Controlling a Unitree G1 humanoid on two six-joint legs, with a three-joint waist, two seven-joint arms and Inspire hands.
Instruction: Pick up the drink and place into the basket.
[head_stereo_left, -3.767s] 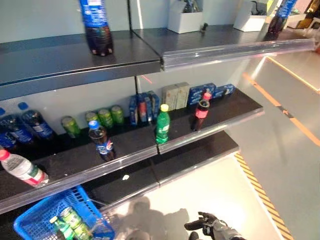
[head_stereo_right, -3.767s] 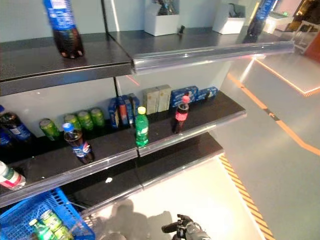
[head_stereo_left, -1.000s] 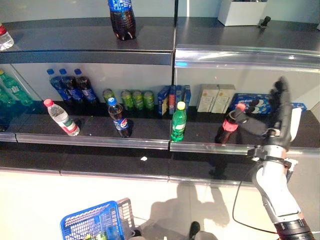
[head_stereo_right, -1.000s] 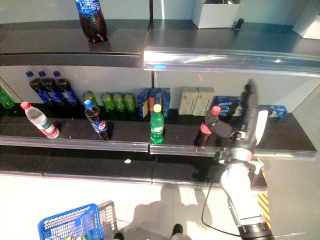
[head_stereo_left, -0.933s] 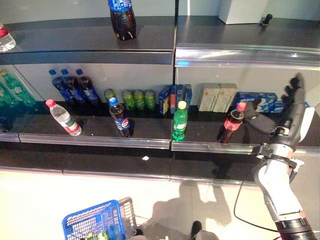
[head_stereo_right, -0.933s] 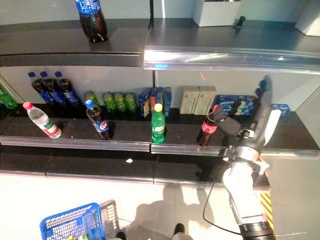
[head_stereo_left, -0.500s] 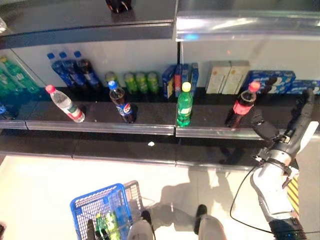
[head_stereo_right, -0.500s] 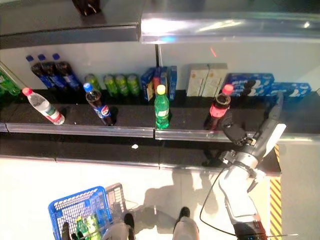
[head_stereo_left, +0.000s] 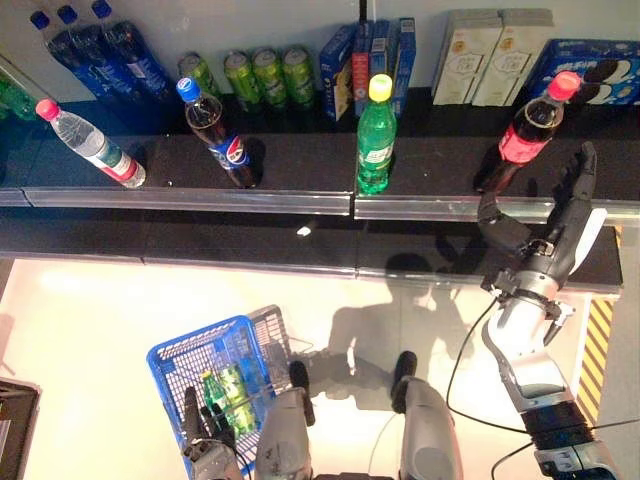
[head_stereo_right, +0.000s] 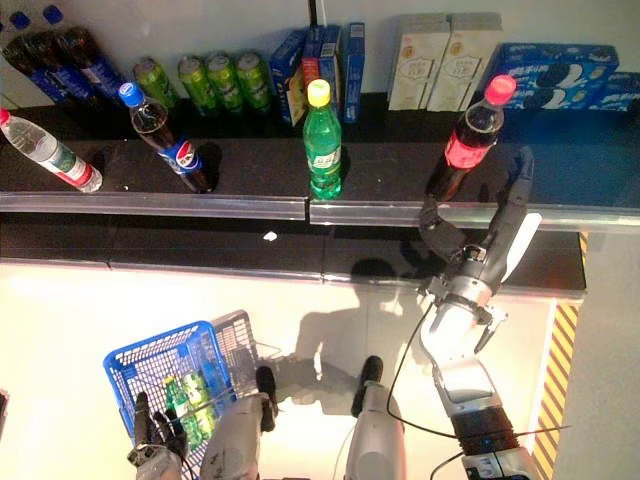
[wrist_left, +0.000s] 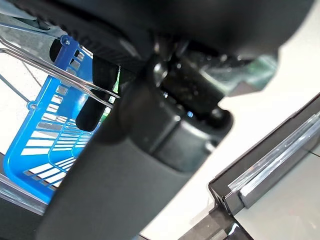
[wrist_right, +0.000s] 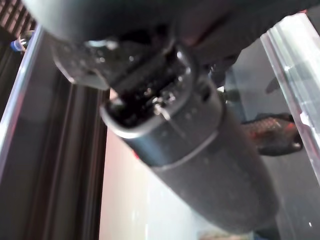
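Note:
A cola bottle (head_stereo_left: 525, 132) with a red cap and red label stands near the front edge of the dark shelf (head_stereo_left: 300, 165), at its right end. My right hand (head_stereo_left: 548, 232) is open just in front of that edge. Its straight fingers (head_stereo_left: 580, 180) rise to the right of the bottle and its thumb reaches toward the bottle's base, with a small gap. The blue basket (head_stereo_left: 178, 352) hangs at the lower left with green drinks (head_stereo_left: 226, 390) inside. My left hand (head_stereo_left: 203, 438) is shut on the basket's wire handle (wrist_left: 60, 75).
Along the shelf front stand a green bottle (head_stereo_left: 376, 135), a blue-capped cola bottle (head_stereo_left: 215, 130) and a leaning water bottle (head_stereo_left: 90, 148). Green cans (head_stereo_left: 255, 75), blue boxes (head_stereo_left: 362, 60), pale cartons (head_stereo_left: 490, 65) and biscuit packs (head_stereo_left: 590, 70) line the back. A yellow-black stripe (head_stereo_left: 600, 345) marks the floor.
The camera has tilted down, so the whole scene shifted. My right hand has risen from lower down to just in front of the shelf edge, still open.

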